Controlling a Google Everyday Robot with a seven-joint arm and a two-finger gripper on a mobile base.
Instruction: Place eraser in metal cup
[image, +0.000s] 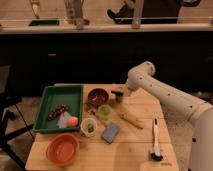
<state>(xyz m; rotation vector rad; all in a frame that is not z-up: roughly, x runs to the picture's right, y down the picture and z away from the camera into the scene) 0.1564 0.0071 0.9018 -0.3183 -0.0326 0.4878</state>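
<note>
Camera view, gripper (118, 93) beside dark red bowl (97, 95), metal cup hidden

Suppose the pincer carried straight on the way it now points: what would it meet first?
The pincer points mostly downward, above the table, so it would probably reach the small dark-topped object or the table top beneath it first; depth is uncertain.

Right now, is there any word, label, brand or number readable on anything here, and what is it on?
None can be read.
Green tray, dark red bowl, orange bowl: no visible print.
White tool: any marking is too blurred to read.
Gripper, at the table's far edge beside the dark red bowl: no label visible.
</note>
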